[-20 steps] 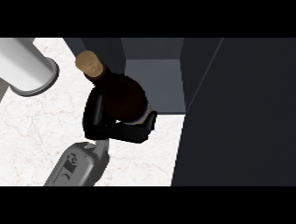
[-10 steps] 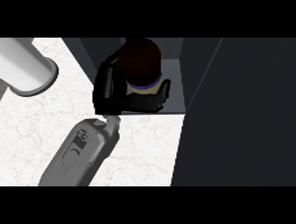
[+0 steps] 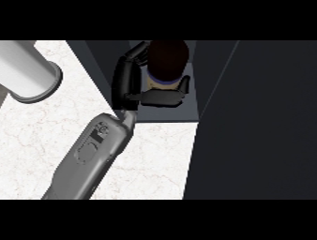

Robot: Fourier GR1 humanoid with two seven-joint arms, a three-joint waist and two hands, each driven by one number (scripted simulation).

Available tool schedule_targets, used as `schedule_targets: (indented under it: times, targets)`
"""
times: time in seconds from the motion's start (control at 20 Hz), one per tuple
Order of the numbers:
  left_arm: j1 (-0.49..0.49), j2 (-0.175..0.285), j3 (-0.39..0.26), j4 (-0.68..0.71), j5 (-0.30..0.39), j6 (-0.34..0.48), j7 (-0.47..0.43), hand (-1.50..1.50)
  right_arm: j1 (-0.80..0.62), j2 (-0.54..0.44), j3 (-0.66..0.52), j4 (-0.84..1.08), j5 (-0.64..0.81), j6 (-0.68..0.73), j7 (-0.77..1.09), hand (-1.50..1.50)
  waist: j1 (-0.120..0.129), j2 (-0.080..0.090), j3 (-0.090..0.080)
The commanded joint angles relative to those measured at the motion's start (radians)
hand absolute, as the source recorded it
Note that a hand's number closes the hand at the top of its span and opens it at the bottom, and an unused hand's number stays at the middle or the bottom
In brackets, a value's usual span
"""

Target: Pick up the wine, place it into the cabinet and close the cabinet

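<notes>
Even light falls on the white marbled counter top (image 3: 154, 154), the brightest area in view. The pale grey cylinder (image 3: 19, 65) at upper left shades softly along its side. The dark grey cabinet recess (image 3: 201, 65) is dim, so the dark wine bottle (image 3: 168, 56) and the black left hand (image 3: 126, 79) nearly merge with it. The broad dark panel (image 3: 272, 122) at right is almost black.

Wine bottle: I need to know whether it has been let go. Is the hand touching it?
Touching. The head view shows the left hand curled round the wine bottle inside the cabinet, fingers along one side and thumb against the other, with no gap.
</notes>
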Motion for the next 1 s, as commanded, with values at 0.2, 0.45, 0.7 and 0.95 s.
schedule_targets:
  times: [0.2, 0.45, 0.7, 0.95]
  targets:
    - [-0.083, -0.004, 0.019, 0.186, 0.028, 0.001, -0.093, 1.5, -0.063, -0.013, -0.022, -0.015, -0.067, -0.008, 0.04, -1.5, 0.0, 0.001, -0.001]
    - [-0.078, -0.004, -0.002, 0.272, 0.086, 0.007, -0.166, 1.5, -0.113, -0.041, -0.082, -0.028, -0.129, -0.01, 0.102, -1.5, -0.004, 0.0, -0.001]
    - [0.013, -0.004, -0.078, 0.276, 0.123, 0.044, -0.248, 1.5, 0.006, 0.006, -0.046, -0.064, -0.103, 0.015, 0.03, -1.5, 0.002, -0.001, 0.0]
    - [-0.056, -0.004, -0.083, 0.473, 0.218, 0.008, -0.372, 1.5, -0.023, 0.02, -0.048, 0.032, -0.102, 0.033, -0.037, -1.5, -0.009, 0.005, -0.001]
